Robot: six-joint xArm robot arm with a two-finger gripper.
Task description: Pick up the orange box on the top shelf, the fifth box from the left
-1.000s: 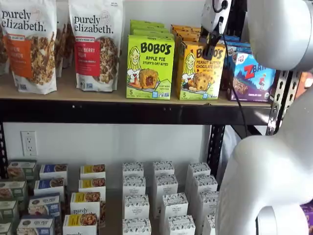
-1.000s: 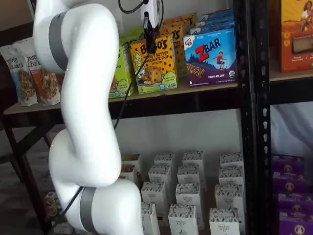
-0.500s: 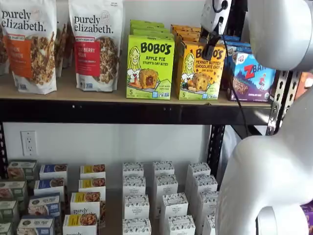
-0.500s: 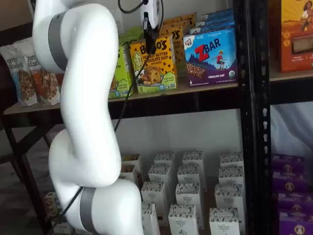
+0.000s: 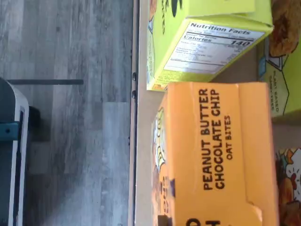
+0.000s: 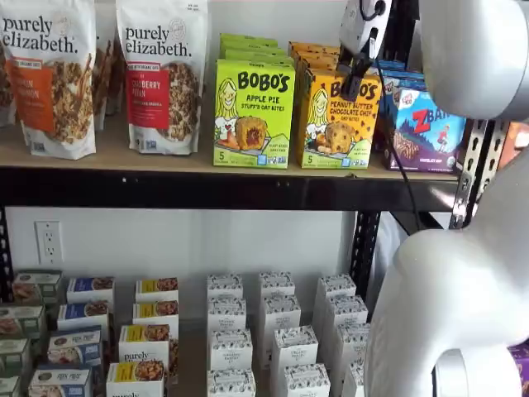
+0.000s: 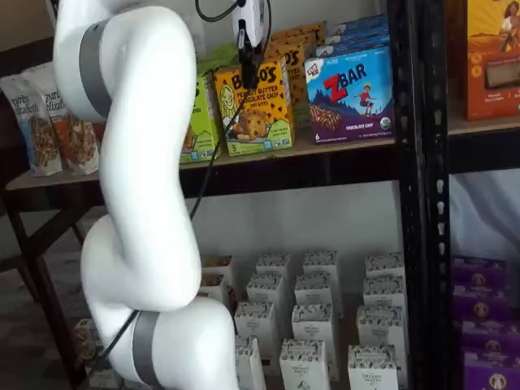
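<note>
The orange box [image 6: 335,124] stands upright at the front of the top shelf [image 6: 124,157], between a lime-green carton and a blue box; it shows in both shelf views [image 7: 262,114]. More orange cartons stand behind it. My gripper [image 6: 352,88] hangs from above, its black fingers in front of the box's upper face and just over its top edge [image 7: 250,80]. The fingers show side-on with no gap to read. In the wrist view the box's orange top panel [image 5: 221,150] reads "Peanut Butter Chocolate Chip" and lies close below the camera.
The lime-green Apple Pie carton [image 6: 253,112] stands just off the orange box's left side and the blue ZBar box [image 6: 426,124] stands at its right. Granola bags [image 6: 161,74] stand further left. A black upright [image 7: 414,162] rises right of the ZBar box. Small white cartons [image 6: 273,331] fill the lower shelf.
The gripper's fingers are still in front of the orange box's top. The box itself has not moved.
</note>
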